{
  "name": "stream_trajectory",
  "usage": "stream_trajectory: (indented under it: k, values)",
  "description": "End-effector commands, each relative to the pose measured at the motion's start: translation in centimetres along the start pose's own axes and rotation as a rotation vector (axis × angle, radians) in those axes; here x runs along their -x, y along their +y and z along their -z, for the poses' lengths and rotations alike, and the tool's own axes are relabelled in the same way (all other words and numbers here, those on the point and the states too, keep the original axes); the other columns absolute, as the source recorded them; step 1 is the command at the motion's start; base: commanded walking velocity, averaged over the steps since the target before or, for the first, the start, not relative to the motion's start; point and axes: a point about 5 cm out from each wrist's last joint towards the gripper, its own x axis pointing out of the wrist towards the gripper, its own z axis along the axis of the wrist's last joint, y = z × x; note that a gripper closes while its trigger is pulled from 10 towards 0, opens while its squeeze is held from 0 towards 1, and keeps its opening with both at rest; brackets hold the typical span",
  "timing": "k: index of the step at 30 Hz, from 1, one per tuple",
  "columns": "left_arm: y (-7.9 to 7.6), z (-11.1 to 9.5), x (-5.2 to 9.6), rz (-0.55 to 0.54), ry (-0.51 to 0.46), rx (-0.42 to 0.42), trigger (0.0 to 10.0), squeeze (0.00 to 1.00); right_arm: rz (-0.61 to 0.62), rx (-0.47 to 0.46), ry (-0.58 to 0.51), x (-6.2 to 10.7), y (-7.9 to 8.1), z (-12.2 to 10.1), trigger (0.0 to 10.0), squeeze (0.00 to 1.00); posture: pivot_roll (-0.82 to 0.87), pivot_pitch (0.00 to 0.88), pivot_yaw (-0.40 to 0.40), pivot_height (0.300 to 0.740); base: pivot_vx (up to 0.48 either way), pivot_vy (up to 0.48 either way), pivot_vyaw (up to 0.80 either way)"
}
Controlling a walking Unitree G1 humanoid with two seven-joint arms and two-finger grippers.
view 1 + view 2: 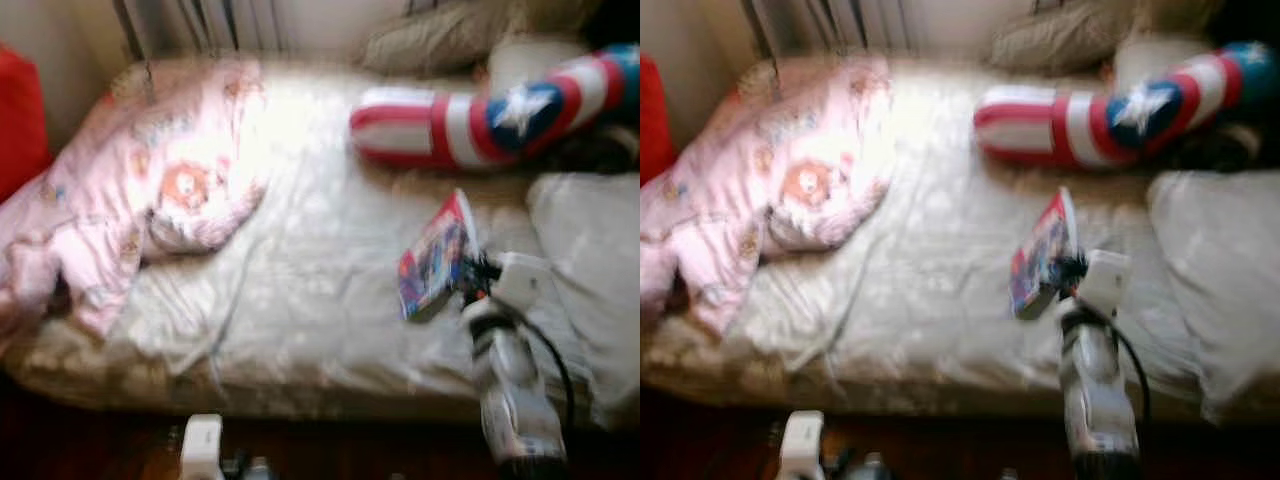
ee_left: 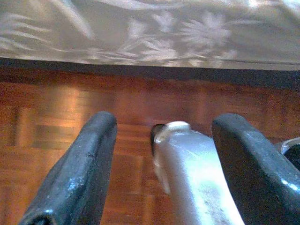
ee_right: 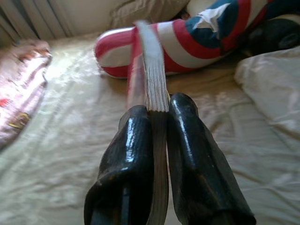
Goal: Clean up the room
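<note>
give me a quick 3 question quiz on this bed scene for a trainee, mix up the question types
1. True or false: the right gripper is shut on a book.
2. Multiple choice: where does the pink blanket lie? A) on the bed's left side B) on the floor C) over the striped pillow
3. Short answer: what is the left gripper holding, and what lies under it?

Key
1. True. The two black fingers press on the book's edge, above the sheet.
2. A.
3. Nothing. Its fingers are open, low over the wooden floor beside the bed's edge.
</note>
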Motion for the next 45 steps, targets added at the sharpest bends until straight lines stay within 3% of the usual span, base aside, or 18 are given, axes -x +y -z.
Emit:
stream_trajectory:
  k: [1,26,45]
  values:
    - [0.8,1.3,0.5,-0.018,0.049,-0.006,10.0,0.0,-0.031,-0.015,-0.043,-0.1,0.8,-0.9,10.0,0.0,0.05,0.192,-0.016,0.715,0.0,0.0,0.0]
    - [0.8,1.3,0.5,-0.018,0.046,0.017,10.0,0.0,-0.023,-0.021,-0.034,-0.2,0.5,-0.7,10.0,0.0,0.05,0.183,-0.021,0.715,0.0,-0.029,0.0]
    - [0.8,1.6,0.7,-0.014,0.055,0.011,10.0,0.0,0.038,-0.015,-0.017,-0.3,-0.4,-0.4,10.0,0.0,0.05,0.157,-0.016,0.715,0.288,0.0,-0.16]
